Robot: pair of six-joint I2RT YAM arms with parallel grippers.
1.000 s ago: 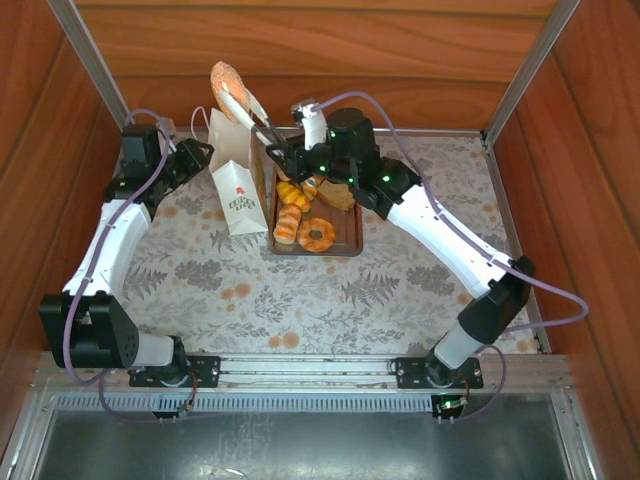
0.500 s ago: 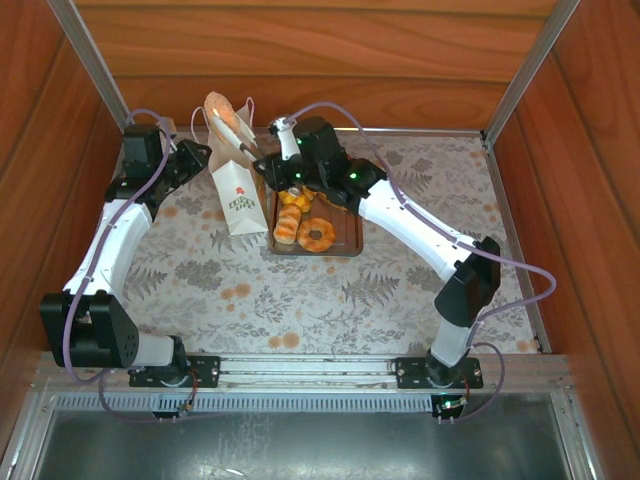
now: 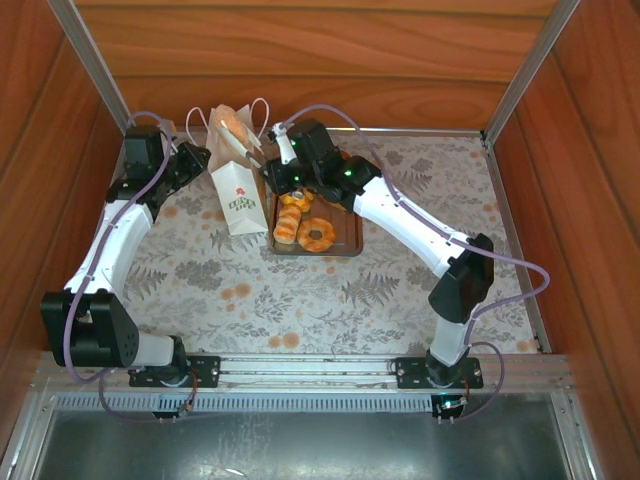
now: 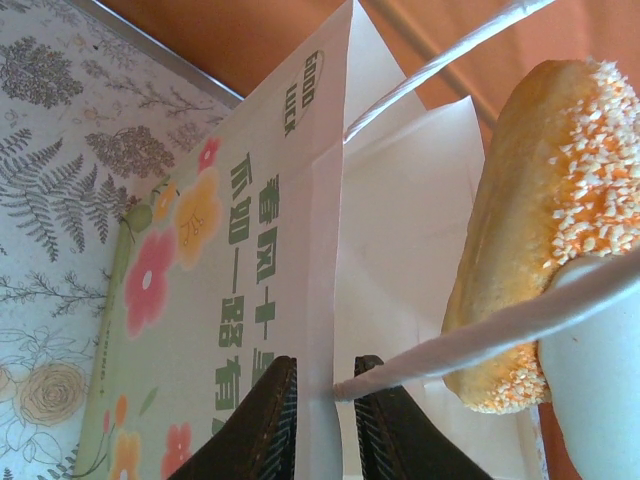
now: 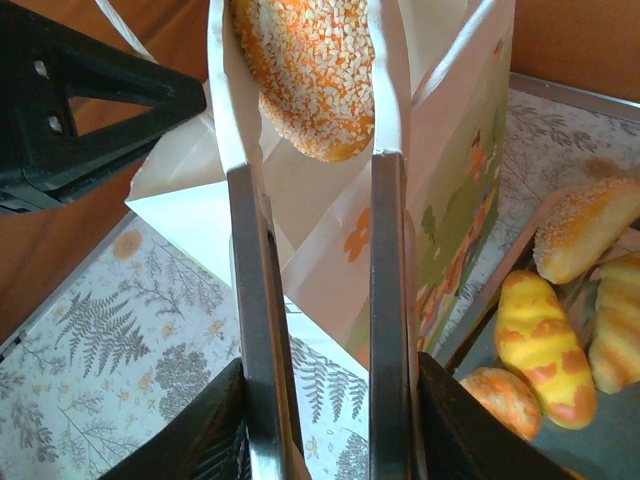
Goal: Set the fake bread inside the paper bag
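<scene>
The white paper bag (image 3: 238,195) stands upright left of the tray. My left gripper (image 3: 200,157) pinches its left rim; in the left wrist view the bag's wall (image 4: 270,250) runs between the two dark fingers (image 4: 262,425), beside a loop handle (image 4: 470,340). My right gripper (image 5: 325,400) is shut on metal tongs (image 5: 255,300). The tongs' tips clamp a sesame-crusted fake bread (image 5: 310,70) at the bag's open mouth, also seen as an orange bun (image 3: 232,124) (image 4: 550,220). More fake bread (image 3: 293,215), among it a ring doughnut (image 3: 317,235), lies on the tray.
The brown tray (image 3: 347,238) sits right against the bag's right side, with yellow rolls (image 5: 540,345) near the tongs. Wooden walls close in the back and sides. The flowered cloth (image 3: 400,290) in front is open.
The right arm swung left and down, bringing the tongs and bun from above the bag to its mouth. The left jaws narrowed onto the bag's rim.
</scene>
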